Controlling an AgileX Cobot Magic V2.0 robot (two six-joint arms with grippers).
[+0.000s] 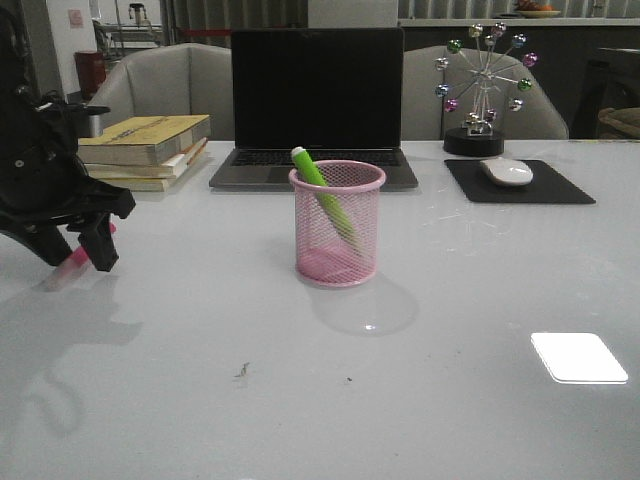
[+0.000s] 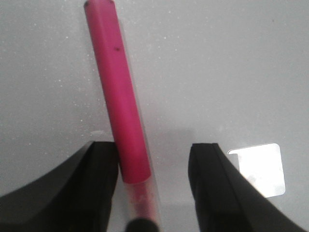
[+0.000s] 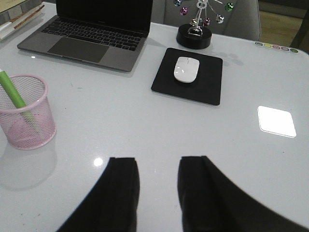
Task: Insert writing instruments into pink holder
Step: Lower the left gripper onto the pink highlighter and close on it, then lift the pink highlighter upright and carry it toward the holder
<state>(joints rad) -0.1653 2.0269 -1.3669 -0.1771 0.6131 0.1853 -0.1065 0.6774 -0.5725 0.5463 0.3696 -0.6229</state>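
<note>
At the far left of the desk [image 1: 300, 400], well to the left of the pink holder [image 1: 337, 224], the left tool [image 1: 85, 245] is seen lowered to the surface. Its fingers are held apart, and the pink marker [image 2: 123, 101] is found lying flat between them; in the left wrist view it sits close against one finger [image 2: 99, 183], with a clear gap to the other. No clamping is shown. The marker's long axis is laid roughly in line with the fingers, running out ahead of them, so the coming closure is judged to fall across its width, near the clear cap [image 2: 140, 200]. From the front, a pink end is glimpsed past the fingertips, with more of the pink body and the clear cap on their other side.

Behind this tool, a stack of books [image 1: 145, 150] is placed to the left of the holder, and a laptop [image 1: 315, 105] stands directly behind the holder. The holder itself stands upright near the desk's middle, and the green marker [image 1: 322, 195] is already held inside it, leaning with its top over the rim.

To the right of the holder, a mouse [image 1: 507, 171] on a black pad [image 1: 518, 183] and a small wheel ornament [image 1: 484, 90] are seen. The right tool [image 3: 157, 186] is held above bare desk to the right of the holder, fingers apart and empty. The left arm is plainly the nearer to the remaining marker.
</note>
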